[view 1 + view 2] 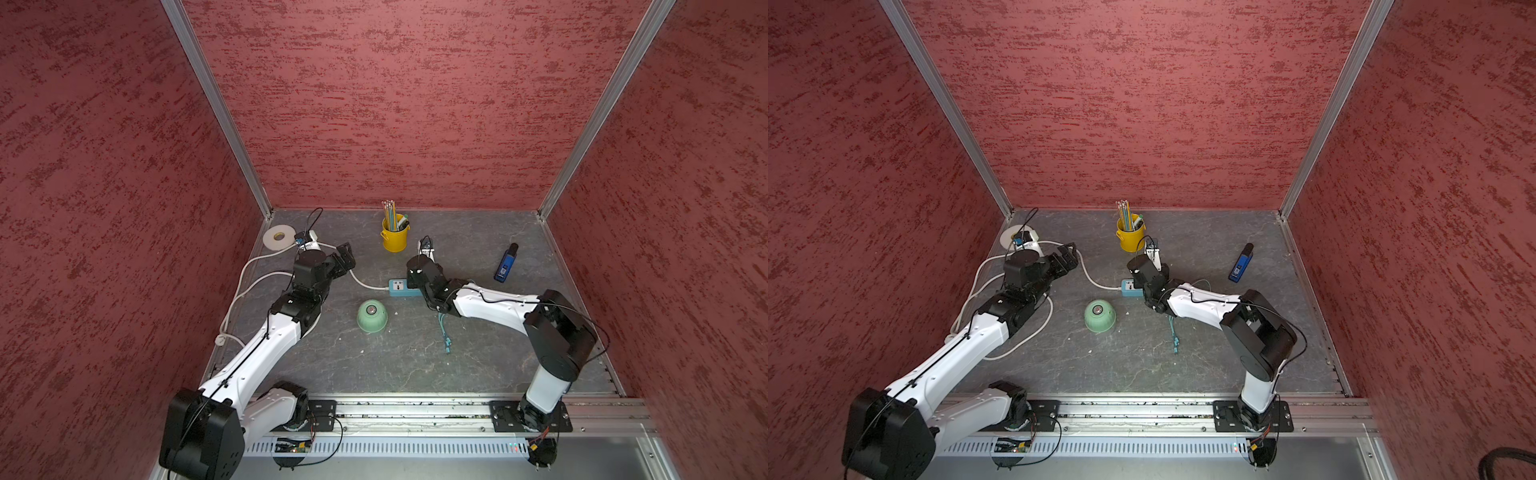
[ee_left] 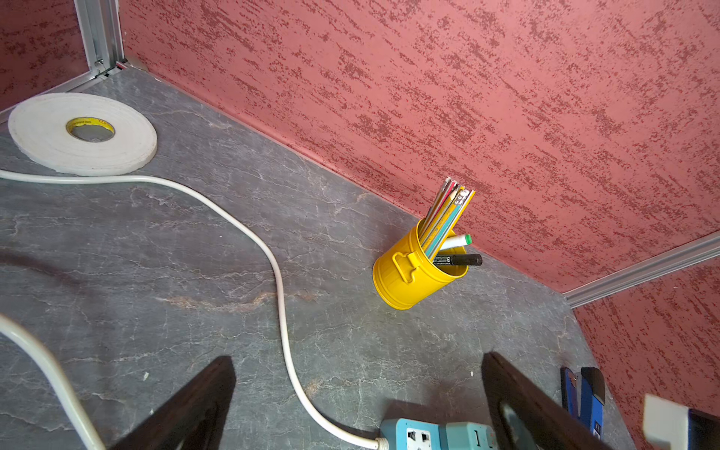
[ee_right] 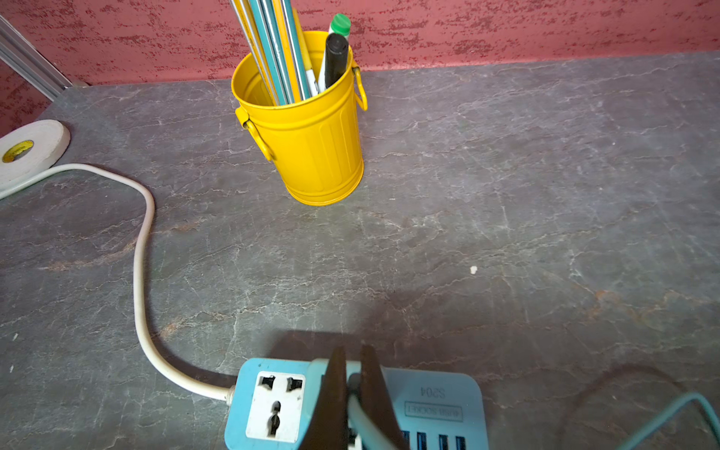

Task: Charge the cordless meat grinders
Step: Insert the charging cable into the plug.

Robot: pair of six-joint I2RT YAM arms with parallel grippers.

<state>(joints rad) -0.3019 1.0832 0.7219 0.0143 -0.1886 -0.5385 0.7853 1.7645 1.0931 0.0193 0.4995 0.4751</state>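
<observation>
The pale mint-green cordless meat grinder (image 1: 372, 316) (image 1: 1099, 316) stands dome-up in the middle of the table, with no cable attached and both grippers apart from it. A thin teal cable (image 1: 444, 332) (image 3: 662, 420) runs from the table to the right of the grinder up to my right gripper (image 3: 353, 350). That gripper is shut on the cable's end, right over the teal cube adapter (image 2: 467, 436) plugged into the blue power strip (image 1: 399, 286) (image 3: 272, 405). My left gripper (image 2: 356, 360) (image 1: 347, 255) hovers open and empty to the left of the strip.
A yellow pencil cup (image 1: 394, 237) stands behind the strip. A white tape roll (image 1: 279, 237) lies in the back left corner. The strip's white cord (image 1: 249, 286) loops along the left side. A blue handheld device (image 1: 506, 264) lies at the right.
</observation>
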